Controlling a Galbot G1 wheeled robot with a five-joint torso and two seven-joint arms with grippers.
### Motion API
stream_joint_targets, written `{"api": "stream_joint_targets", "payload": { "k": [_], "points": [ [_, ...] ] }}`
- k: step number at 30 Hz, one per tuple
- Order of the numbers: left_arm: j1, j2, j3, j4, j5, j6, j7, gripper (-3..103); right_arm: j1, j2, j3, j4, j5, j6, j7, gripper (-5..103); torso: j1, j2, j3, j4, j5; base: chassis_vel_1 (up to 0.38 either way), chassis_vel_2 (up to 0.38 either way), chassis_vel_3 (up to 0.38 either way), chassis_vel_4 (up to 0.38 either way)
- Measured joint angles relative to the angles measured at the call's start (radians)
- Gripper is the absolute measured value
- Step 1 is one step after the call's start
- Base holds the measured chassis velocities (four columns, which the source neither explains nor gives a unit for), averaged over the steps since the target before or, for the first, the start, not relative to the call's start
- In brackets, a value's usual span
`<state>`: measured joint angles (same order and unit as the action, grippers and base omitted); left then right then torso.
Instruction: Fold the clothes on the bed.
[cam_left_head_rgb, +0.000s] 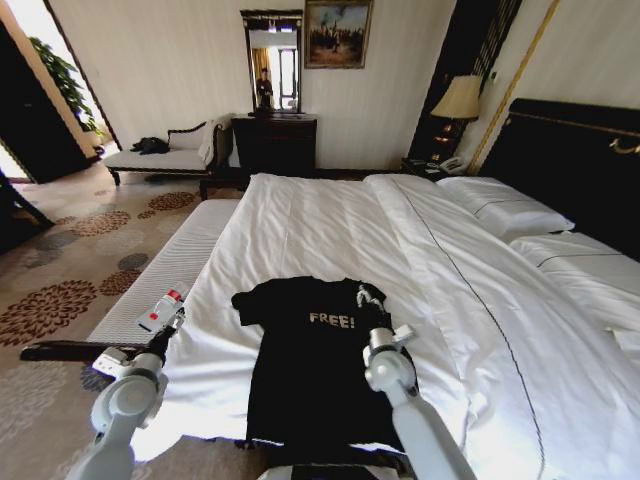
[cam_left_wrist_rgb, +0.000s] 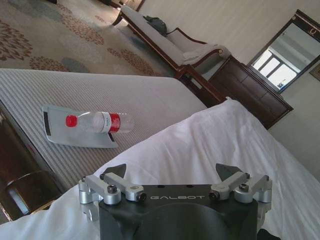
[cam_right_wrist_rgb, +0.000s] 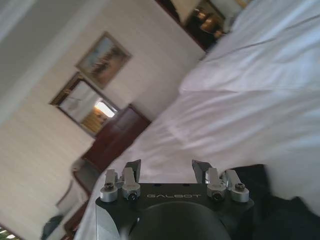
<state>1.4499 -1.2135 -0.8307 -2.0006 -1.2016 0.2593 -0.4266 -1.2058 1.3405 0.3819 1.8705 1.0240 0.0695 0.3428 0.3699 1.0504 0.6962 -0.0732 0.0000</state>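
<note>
While both arms reach forward from the lower edge of the head view, neither gripper holds anything. The left arm is bent at the elbow and stretches out over the left edge of the bed (cam_left_head_rgb: 330, 215); the left gripper (cam_left_head_rgb: 172, 322) hangs above the white duvet (cam_left_head_rgb: 300, 240) just beside the striped bench (cam_left_head_rgb: 165, 275) at the bed's side. In the left wrist view its fingers (cam_left_wrist_rgb: 114, 170) stand wide apart with only white bedding between them.

The right arm rises from the lower right and angles up across the black T-shirt (cam_left_head_rgb: 315, 375). The right gripper (cam_left_head_rgb: 371, 297) sits over the shirt's right shoulder, close to the sleeve. In the right wrist view its fingers (cam_right_wrist_rgb: 134, 168) are spread with nothing between them, and a patch of black cloth (cam_right_wrist_rgb: 280, 215) lies just beside the gripper body.

The T-shirt lies flat on the near part of the bed, chest side up, neck toward the far wall, the white "FREE!" lettering (cam_left_head_rgb: 331, 320) readable. Only the left short sleeve is spread out to the side. Its hem reaches the near edge of the bed.

On the bench, a bottle (cam_left_wrist_rgb: 97, 121) with a red cap lies on its side on a flat grey tray (cam_left_wrist_rgb: 60, 136), well apart from the shirt.
</note>
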Motion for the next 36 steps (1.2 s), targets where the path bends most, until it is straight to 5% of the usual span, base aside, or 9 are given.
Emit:
{"api": "stream_joint_targets", "payload": {
  "k": [3, 6, 13, 36],
  "points": [
    [-0.002, 0.000, 0.003, 0.002, 0.000, 0.000, 0.000, 100, 0.004, -0.007, 0.022, -0.015, 0.036, -0.023, 0.041, 60, 0.000, 0.000, 0.000, 0.0000, -0.0001, 0.000, 0.000, 0.000, 0.000],
    [-0.005, -0.001, 0.009, 0.002, 0.001, 0.000, -0.001, 100, 0.008, -0.016, 0.059, -0.072, 0.073, -0.067, 0.107, 81, 0.000, 0.000, 0.000, 0.0000, 0.0002, 0.000, 0.000, 0.000, 0.000],
    [-0.005, 0.006, 0.007, 0.004, 0.001, 0.000, -0.001, 100, 0.011, -0.017, 0.080, -0.117, 0.058, -0.074, 0.124, 99, 0.000, 0.000, 0.000, 0.0000, 0.0001, 0.000, 0.000, 0.000, 0.000],
    [-0.003, -0.004, 0.002, 0.012, 0.004, -0.005, -0.002, 100, -0.216, 0.000, -0.054, 0.127, 0.027, -0.086, 0.121, 100, 0.000, 0.000, 0.000, -0.0001, -0.0002, 0.000, 0.000, 0.000, 0.000]
  ]
}}
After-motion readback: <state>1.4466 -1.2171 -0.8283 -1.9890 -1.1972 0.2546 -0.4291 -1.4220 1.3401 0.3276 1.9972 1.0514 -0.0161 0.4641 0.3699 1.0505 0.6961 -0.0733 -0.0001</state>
